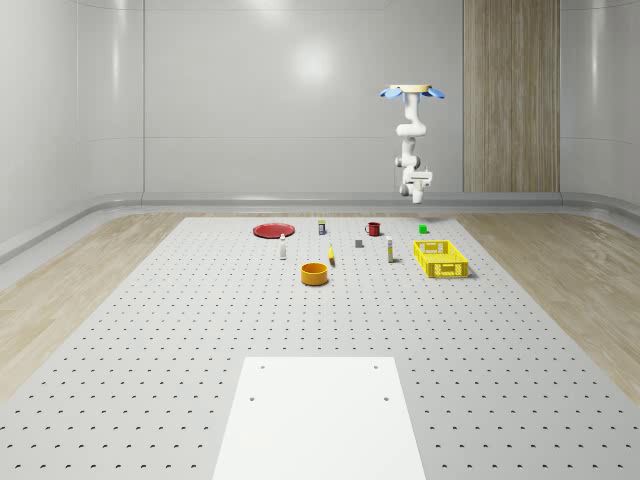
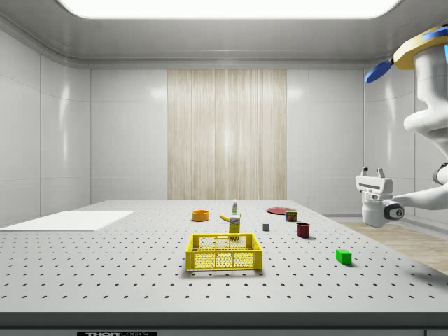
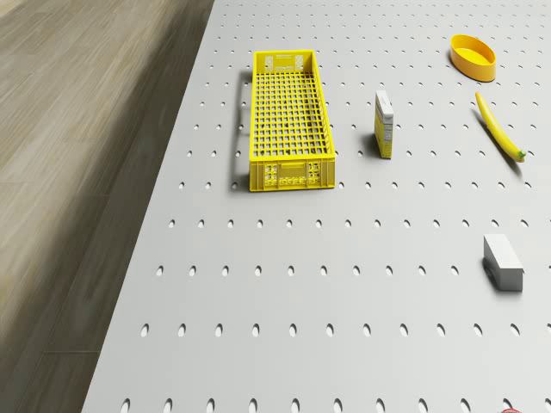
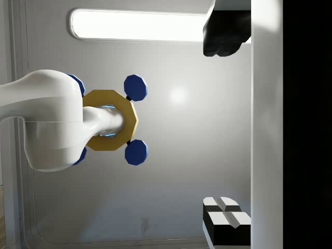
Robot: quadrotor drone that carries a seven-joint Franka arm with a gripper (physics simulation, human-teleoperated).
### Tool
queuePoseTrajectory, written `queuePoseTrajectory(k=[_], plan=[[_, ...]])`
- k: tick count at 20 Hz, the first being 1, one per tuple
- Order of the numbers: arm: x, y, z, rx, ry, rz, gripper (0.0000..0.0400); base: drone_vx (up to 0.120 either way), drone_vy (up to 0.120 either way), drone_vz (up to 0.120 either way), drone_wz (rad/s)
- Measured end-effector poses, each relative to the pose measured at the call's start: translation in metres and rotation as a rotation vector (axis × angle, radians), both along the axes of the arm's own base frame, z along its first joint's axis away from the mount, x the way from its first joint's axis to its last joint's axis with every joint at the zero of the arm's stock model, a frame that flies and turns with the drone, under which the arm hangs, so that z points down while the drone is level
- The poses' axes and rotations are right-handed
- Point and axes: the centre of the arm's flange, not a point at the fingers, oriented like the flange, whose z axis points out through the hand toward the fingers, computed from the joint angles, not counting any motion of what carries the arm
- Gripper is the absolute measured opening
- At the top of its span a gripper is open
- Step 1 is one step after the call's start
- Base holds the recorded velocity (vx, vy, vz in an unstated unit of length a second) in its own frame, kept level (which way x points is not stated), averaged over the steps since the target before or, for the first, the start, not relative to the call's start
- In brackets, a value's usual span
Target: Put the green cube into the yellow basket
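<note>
At the table's (image 1: 150, 330) near edge lies a flat white sheet (image 1: 320, 415). Past it, around mid-table, an orange bowl (image 1: 315, 273) stands upright, with a banana (image 1: 331, 256) just beyond it and a small white bottle (image 1: 283, 248) further toward the left edge. Toward the right edge sits the yellow basket (image 1: 441, 258), its long side running near to far, with a small yellow carton (image 1: 390, 253) upright beside its left wall, not touching it. A grey block (image 1: 359, 243) lies a little further back. Along the far edge run a red plate (image 1: 272, 230), a can (image 1: 322, 227), a red mug (image 1: 373, 229) and the green cube (image 1: 423, 229). The cube rests on the table just beyond the basket's far end, apart from it and outside it. High above that far-right part of the table the drone (image 1: 411, 92) hovers, its arm hanging below. The gripper (image 2: 372, 170) is in mid-air well above the cube, turned upward toward the drone, its fingers (image 4: 223, 36) spread apart and holding nothing.
</note>
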Motion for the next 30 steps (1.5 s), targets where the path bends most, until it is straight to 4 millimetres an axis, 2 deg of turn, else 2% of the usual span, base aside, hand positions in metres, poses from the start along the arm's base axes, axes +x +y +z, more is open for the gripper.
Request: queuePoseTrajectory(k=[5,9,12,15,18,20,22,24,26,30], plan=[[0.0,0.006,-0.001,-0.063,-0.004,-0.002,0.04,0.12,0.0,0.0,0.0],[-0.001,0.017,-0.002,-0.168,-0.007,-0.005,0.04,0.12,0.0,-0.08,0.0],[-0.001,0.03,-0.006,-0.309,-0.009,-0.008,0.04,0.12,0.0,-0.067,0.0],[-0.001,0.05,-0.017,-0.534,-0.01,-0.015,0.04,0.12,0.0,-0.12,0.0],[0.0,0.074,-0.04,-0.878,-0.01,-0.024,0.04,0.12,0.0,-0.12,0.0],[0.001,0.088,-0.067,-1.178,-0.01,-0.033,0.04,0.12,0.0,-0.12,0.0],[0.002,0.094,-0.1,-1.517,-0.009,-0.043,0.04,0.12,0.0,-0.12,0.0],[0.003,0.088,-0.133,-1.861,-0.007,-0.054,0.04,0.12,0.0,-0.12,0.0],[0.004,0.073,-0.16,-2.172,-0.004,-0.064,0.04,0.12,0.0,-0.12,0.0],[0.005,0.04,-0.188,-2.618,0.0,-0.075,0.04,0.12,0.0,-0.12,0.0]])
